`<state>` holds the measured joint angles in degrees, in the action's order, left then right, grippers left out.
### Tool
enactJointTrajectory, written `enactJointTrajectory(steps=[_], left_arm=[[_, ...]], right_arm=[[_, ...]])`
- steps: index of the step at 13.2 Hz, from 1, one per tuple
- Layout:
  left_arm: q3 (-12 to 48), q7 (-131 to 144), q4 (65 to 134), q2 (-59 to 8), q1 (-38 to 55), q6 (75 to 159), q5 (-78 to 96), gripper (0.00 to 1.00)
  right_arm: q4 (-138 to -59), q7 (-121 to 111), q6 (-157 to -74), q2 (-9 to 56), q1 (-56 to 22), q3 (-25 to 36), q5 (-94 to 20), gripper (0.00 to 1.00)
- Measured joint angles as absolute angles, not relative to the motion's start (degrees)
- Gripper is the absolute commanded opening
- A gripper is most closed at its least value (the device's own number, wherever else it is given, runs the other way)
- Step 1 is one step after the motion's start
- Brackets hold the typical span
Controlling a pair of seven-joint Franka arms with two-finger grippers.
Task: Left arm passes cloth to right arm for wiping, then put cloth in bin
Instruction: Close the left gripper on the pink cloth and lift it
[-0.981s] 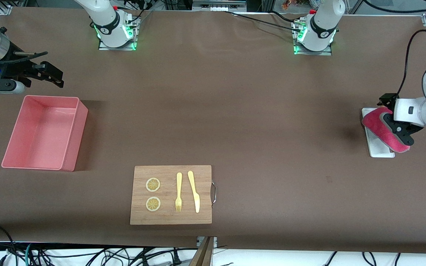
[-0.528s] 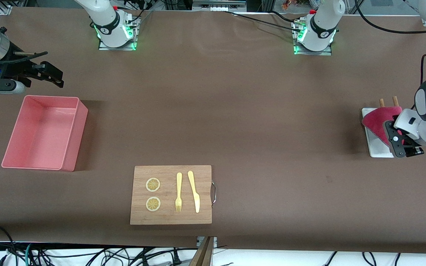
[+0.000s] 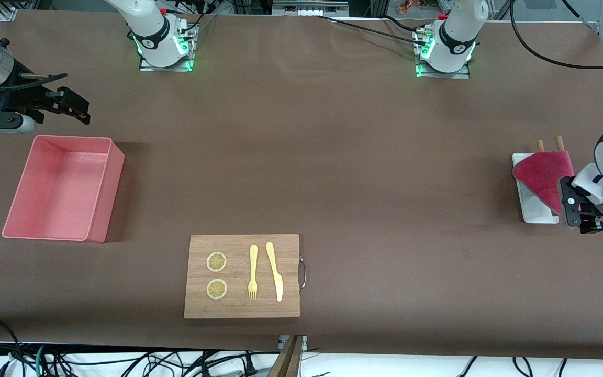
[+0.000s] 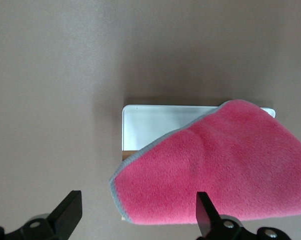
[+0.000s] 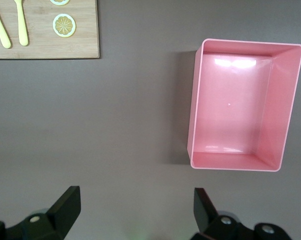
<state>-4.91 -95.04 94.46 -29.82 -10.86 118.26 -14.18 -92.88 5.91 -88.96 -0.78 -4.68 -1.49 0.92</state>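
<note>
The cloth [image 3: 542, 175] lies draped over a small white tray [image 3: 534, 212] at mid-height of the front view, at the frame's edge toward the left arm's end of the surface. The left gripper [image 4: 135, 220] hangs just over the cloth's edge with its jaws wide apart and nothing between them. The right gripper [image 5: 135, 212] waits in the upper corner at the right arm's end, jaws also apart, just above the empty bin [image 3: 100, 193] in the frame.

Count: 1 fuzzy magenta cloth [image 3: 542, 177]; 1 pink plastic tub [image 3: 103, 199]; 1 wooden cutting board [image 3: 242, 309]; 2 lemon slices [image 3: 216, 262]; 1 yellow fork [image 3: 253, 272]; 1 yellow knife [image 3: 275, 270]; 1 white tray [image 3: 533, 212].
</note>
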Motion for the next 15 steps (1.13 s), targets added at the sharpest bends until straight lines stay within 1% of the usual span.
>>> enactJointTrajectory(steps=[2, 5, 6, 7, 8, 9, 10, 12, 13, 15], left_arm=[[-4.57, -95.04, 94.23, -30.37, -10.83, 118.29, -14.18, 1.00], [-4.46, -95.04, 91.76, -32.36, -10.75, 118.35, -14.18, 1.00], [-4.46, -95.04, 91.17, -32.92, -10.75, 118.35, -14.18, 0.98], [-4.46, -95.04, 90.90, -33.26, -10.75, 118.35, -14.18, 0.87], [-4.47, -95.04, 90.77, -33.44, -10.75, 118.35, -14.18, 0.78], [-4.52, -95.04, 90.73, -33.60, -10.77, 118.34, -14.18, 0.65], [-4.56, -95.04, 90.73, -33.82, -10.89, 118.34, -14.18, 0.49], [-4.58, -95.04, 90.63, -34.22, -11.12, 118.34, -14.18, 0.25], [-4.57, -95.04, 90.49, -34.28, -11.14, 118.35, -14.18, 0.15], [-4.57, -95.04, 90.17, -34.28, -11.14, 118.34, -14.18, 0.05]], right_arm=[[-92.88, 5.91, -88.96, -0.78, -4.68, -1.49, 0.92, 1.00], [-92.88, 5.91, -88.96, -0.78, -4.68, -1.49, 0.92, 1.00], [-92.88, 5.91, -88.96, -0.78, -4.68, -1.49, 0.92, 0.99], [-92.88, 5.91, -88.95, -0.78, -4.68, -1.49, 0.92, 1.00], [-92.88, 5.91, -88.95, -0.78, -4.68, -1.49, 0.92, 1.00], [-92.88, 5.91, -88.95, -0.78, -4.68, -1.49, 0.92, 1.00], [-92.88, 5.91, -88.95, -0.78, -4.68, -1.49, 0.92, 1.00], [-92.88, 5.91, -88.95, -0.78, -4.68, -1.49, 0.92, 1.00], [-92.88, 5.91, -88.95, -0.78, -4.68, -1.49, 0.92, 1.00], [-92.88, 5.91, -88.95, -0.78, -4.68, -1.49, 0.92, 1.00]])
